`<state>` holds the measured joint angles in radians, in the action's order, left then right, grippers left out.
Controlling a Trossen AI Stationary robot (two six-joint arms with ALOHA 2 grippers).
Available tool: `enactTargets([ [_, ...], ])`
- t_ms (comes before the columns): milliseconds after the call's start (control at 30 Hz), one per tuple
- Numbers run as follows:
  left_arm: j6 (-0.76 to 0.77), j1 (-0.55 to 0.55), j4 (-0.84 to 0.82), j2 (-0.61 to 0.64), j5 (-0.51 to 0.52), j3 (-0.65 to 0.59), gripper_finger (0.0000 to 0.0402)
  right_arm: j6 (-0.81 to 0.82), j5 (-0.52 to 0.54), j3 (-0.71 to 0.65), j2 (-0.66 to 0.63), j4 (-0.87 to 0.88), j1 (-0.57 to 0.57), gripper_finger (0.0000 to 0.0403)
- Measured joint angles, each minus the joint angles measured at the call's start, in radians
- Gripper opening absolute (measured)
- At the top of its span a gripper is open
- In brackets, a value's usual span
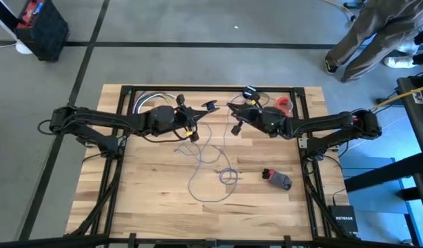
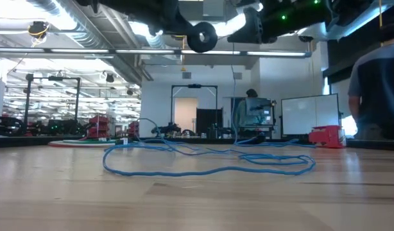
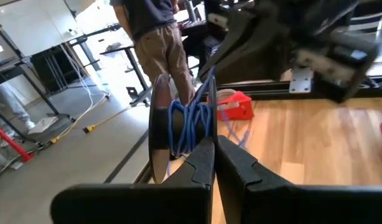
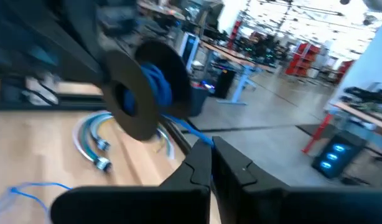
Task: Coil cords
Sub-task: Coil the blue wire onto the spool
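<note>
Over the back middle of the pale, planked wooden table [image 1: 149, 186], held up between the two grippers: a small black spool [image 1: 209, 106] with round flat flanges, glossy in the low view and wrapped with several turns of thin blue cord [image 1: 210, 180]. Beyond those turns, trails down and lies slack on the wood in loose, irregular loops near the table's centre, seen from table height as a long flat tangle.

Left gripper [image 1: 196, 108]: clenched, dark fingers [image 3: 203, 163] pressed together with the spool right at their tips, apparently pinching the rim of one flange; cannot confirm the exact contact. Left arm stretched high from the table's left edge towards the middle, wrist pointing at the spool.

Right gripper [image 1: 232, 108]: also clamped tight, just beside the spool on its other side, with a strand of blue cord running from the spool to the fingertips [image 4: 200, 163] and seemingly nipped there. Right arm reaching in from the right edge, mirroring the left.

Elsewhere on the table: a bundle of curved multicoloured hoses [image 1: 148, 102] at the back left, a small red item [image 1: 285, 104] at the back right, a red-and-grey object [image 1: 277, 179] lying right of the loops. Off the far right corner, a person [image 1: 366, 34] on the concrete floor.
</note>
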<state>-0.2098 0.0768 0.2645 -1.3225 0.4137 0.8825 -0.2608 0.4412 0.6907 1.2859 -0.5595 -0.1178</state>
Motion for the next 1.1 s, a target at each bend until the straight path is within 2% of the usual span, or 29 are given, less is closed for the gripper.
enactTargets([
  [467,-0.027,0.011,-0.011,-0.017,-0.004,0.000,0.0000,0.213,-0.298,0.067,0.012,-0.062,0.000,0.0011],
  [1100,-0.033,0.012,0.014,-0.026,0.000,0.000,0.0000,0.171,-0.281,0.071,0.021,-0.007,0.000,0.0012],
])
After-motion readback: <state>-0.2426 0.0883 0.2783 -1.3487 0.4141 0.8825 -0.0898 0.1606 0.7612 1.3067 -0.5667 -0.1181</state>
